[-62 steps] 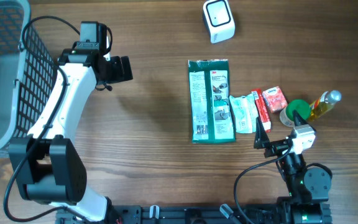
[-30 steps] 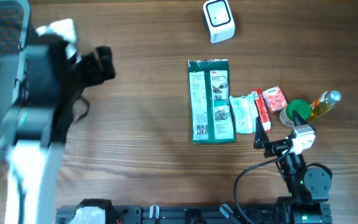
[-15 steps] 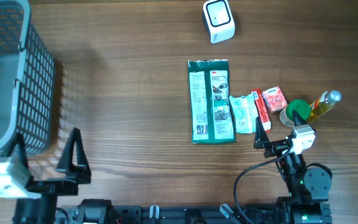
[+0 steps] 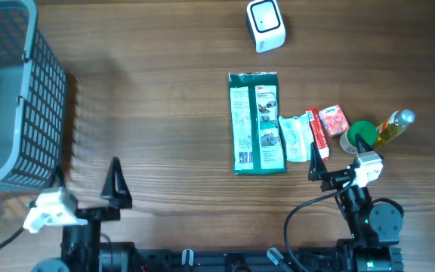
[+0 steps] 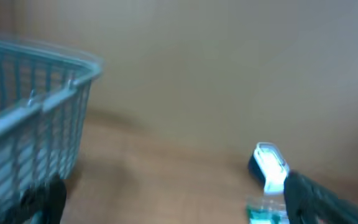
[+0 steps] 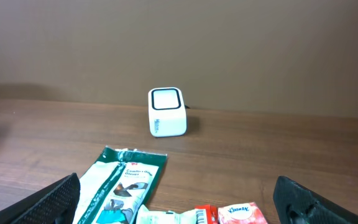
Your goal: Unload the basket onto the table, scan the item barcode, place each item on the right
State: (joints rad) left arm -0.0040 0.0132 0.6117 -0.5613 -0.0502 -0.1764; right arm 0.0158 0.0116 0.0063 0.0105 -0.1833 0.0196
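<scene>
The white barcode scanner (image 4: 265,25) stands at the far middle of the table, also visible as the scanner (image 6: 166,112) in the right wrist view and as a blurred scanner (image 5: 267,163) in the left wrist view. A green glove pack (image 4: 257,122) lies flat in the middle; the glove pack (image 6: 120,186) shows below the scanner. My left gripper (image 4: 87,187) sits open and empty at the near left edge. My right gripper (image 4: 338,153) sits open and empty at the near right, just before the small items.
A grey plastic basket (image 4: 10,91) fills the left side. Beside the glove pack lie a white-green packet (image 4: 297,137), a red box (image 4: 319,134), a red tissue pack (image 4: 333,119), a green lid (image 4: 361,132) and a yellow bottle (image 4: 395,127).
My left arm has swung from beside the basket back to the near left edge of the table. The right arm and the items have not moved.
</scene>
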